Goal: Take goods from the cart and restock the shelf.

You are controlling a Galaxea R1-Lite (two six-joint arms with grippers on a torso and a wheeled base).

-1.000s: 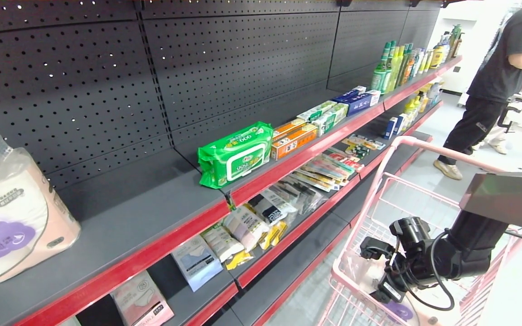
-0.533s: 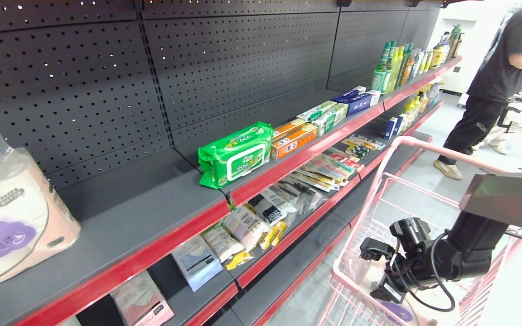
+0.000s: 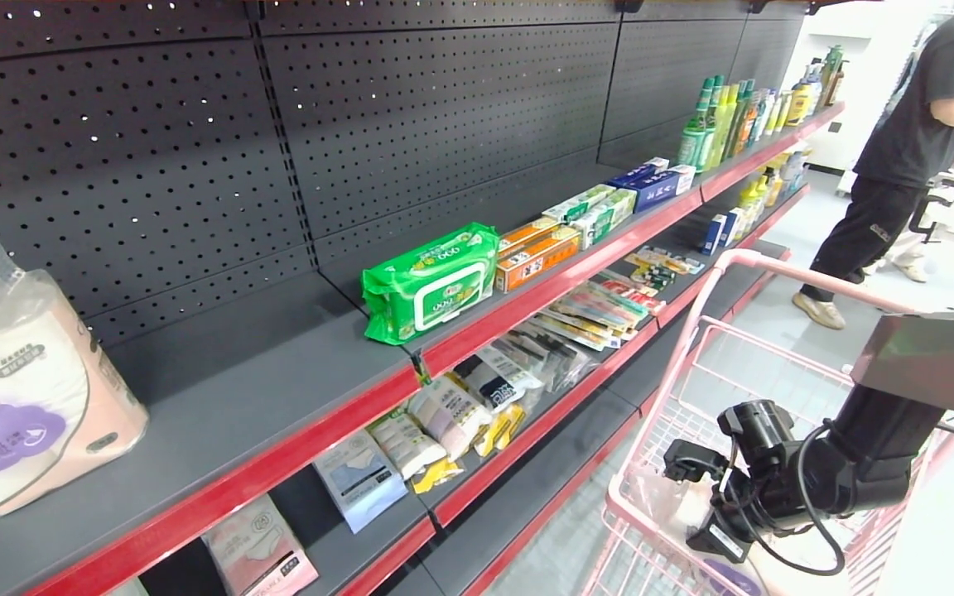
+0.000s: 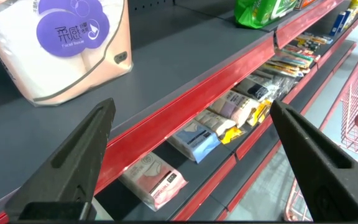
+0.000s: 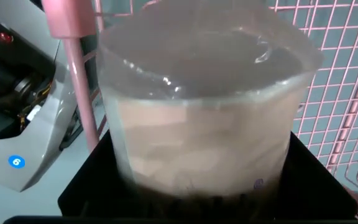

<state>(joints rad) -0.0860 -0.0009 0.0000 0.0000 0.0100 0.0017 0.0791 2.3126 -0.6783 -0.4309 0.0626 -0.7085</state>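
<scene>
Sitting low inside the pink wire shopping cart [image 3: 742, 258], at the near right of the scene, is a soft pack of pale pink tissue rolls in clear plastic wrap [image 5: 204, 130]. The right end effector [image 5: 197, 180] is down in the cart with this pack pressed close up against it. Whether it has closed on the pack cannot be told.

A matching plastic-wrapped pack of tissue rolls with a purple label [image 3: 21, 389] already stands on the dark grey shelf with a red front edge [image 3: 278, 372], at its near left end. The left end effector [image 4: 191, 102] hangs in front of that shelf near this pack, spread wide and holding nothing.

By the look of it, restocking is partly done. One pack is shelved and the pack in the cart has yet to be lifted out and carried across. A long bare stretch of shelf lies between the shelved pack and a green pack of wet wipes [image 3: 431, 281], so space remains.

Farther right along the same shelf are orange cartons [image 3: 535, 252], blue boxes [image 3: 651, 186] and tall green bottles [image 3: 713, 120]. The shelf below holds flat packets [image 3: 444, 414] and carded toothbrushes [image 3: 593, 310]. A black perforated metal panel [image 3: 444, 108] backs the shelving, which runs away to the far right in a shop aisle.
</scene>
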